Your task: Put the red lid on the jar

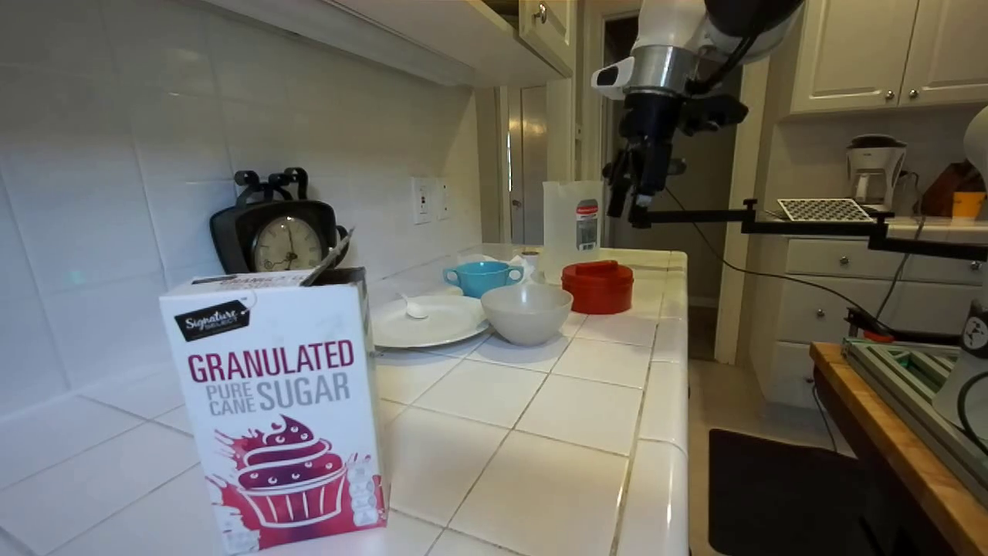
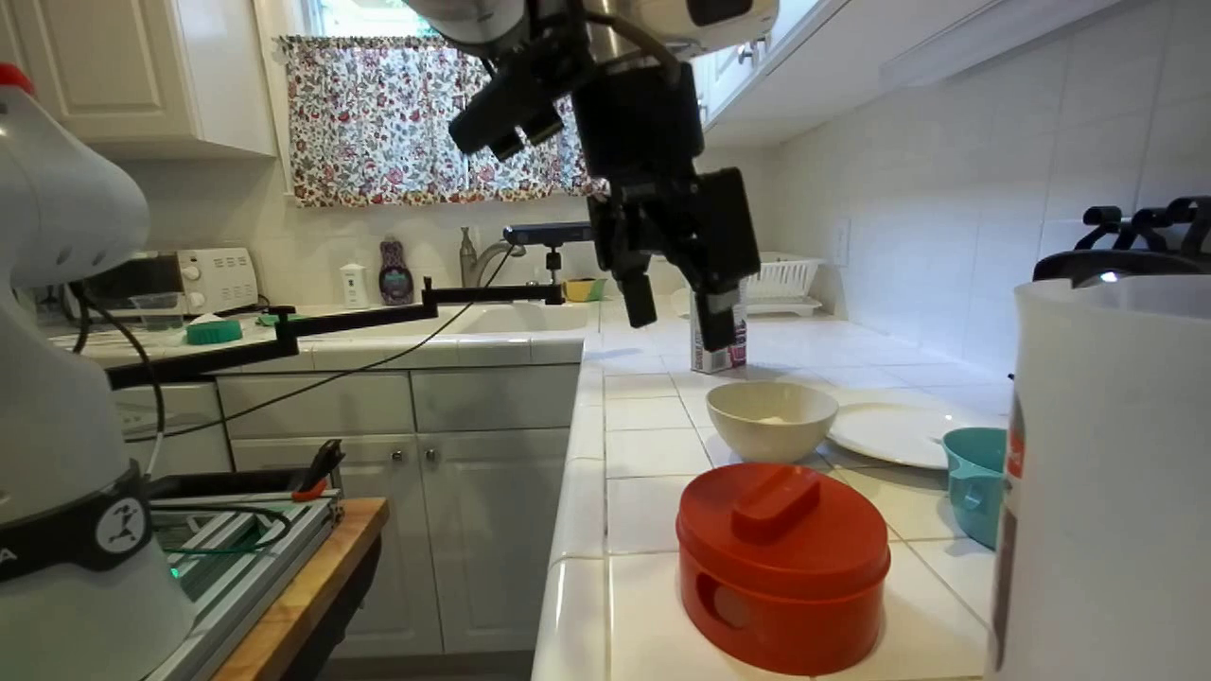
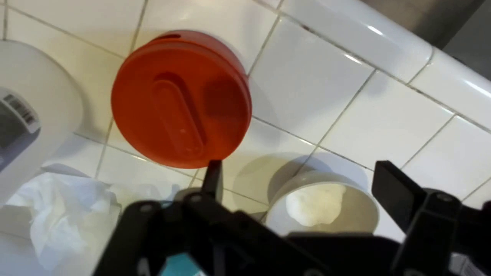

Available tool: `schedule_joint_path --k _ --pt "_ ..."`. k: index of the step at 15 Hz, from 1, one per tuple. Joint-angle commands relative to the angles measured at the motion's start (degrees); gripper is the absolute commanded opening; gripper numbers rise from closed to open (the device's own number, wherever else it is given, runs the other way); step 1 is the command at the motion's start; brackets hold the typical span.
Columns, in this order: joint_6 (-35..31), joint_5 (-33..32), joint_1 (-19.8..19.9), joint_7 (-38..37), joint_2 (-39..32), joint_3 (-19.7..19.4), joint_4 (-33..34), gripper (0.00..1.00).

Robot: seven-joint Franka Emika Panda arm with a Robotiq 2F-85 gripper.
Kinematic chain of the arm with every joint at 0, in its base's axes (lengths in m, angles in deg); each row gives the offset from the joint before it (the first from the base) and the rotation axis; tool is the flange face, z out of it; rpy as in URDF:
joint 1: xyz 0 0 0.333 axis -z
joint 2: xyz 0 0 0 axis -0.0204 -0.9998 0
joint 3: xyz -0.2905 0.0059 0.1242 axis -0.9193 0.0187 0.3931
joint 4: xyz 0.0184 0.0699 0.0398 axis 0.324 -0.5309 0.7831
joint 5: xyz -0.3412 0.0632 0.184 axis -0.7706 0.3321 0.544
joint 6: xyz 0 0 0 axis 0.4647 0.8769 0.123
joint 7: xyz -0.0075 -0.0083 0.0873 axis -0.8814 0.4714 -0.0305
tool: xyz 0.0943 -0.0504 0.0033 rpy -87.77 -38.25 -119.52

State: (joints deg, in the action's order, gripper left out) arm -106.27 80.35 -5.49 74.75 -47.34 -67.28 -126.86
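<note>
The red lid [image 2: 785,520] is round with a raised bar on top. It sits flat on a squat red round jar [image 2: 776,624] with an oval hole in its side. Lid [image 1: 598,269] and jar [image 1: 598,297] also show in an exterior view, and the lid [image 3: 180,103] in the wrist view. A tall whitish container [image 1: 567,224] with a label stands close by; it also shows in the wrist view [image 3: 53,88]. My gripper [image 2: 679,312] is open and empty, high above the counter. In the wrist view, its fingers [image 3: 299,168] are apart, the left fingertip overlapping the lid's edge in the picture.
A white bowl [image 1: 527,316] with white contents stands near the red jar. A white plate [image 1: 455,328] with a spoon [image 1: 414,311], a blue two-handled cup [image 1: 482,278] and crumpled tissue [image 3: 73,218] lie toward the wall. A sugar box [image 1: 278,417] and the counter edge [image 1: 671,386] also show.
</note>
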Motion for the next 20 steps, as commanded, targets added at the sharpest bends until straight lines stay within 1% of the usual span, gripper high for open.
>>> schedule_joint_path --k 1,5,8,9,10,13,16,18,20 --pt "-7.13 1.39 -0.73 6.52 -6.19 -1.75 1.21 1.0" --pt "-13.14 3.09 -0.09 12.89 -12.38 -2.16 2.44 1.0" --pt "-15.52 4.09 1.12 18.11 -15.63 -1.87 3.62 1.0" --pt "-16.28 5.56 1.37 21.09 -16.8 -1.88 4.35 1.0" --pt "-14.96 2.62 2.57 14.71 -14.65 -0.25 2.66 1.0" --pt "-15.63 3.53 3.22 17.53 -16.33 -0.02 3.88 1.0" --pt "-15.63 3.53 3.23 17.62 -16.36 0.0 3.93 1.0" --pt "-15.78 1.54 3.97 16.08 -17.22 0.48 4.28 1.0" --pt "-15.55 1.67 4.47 15.77 -17.47 0.99 4.46 1.0"
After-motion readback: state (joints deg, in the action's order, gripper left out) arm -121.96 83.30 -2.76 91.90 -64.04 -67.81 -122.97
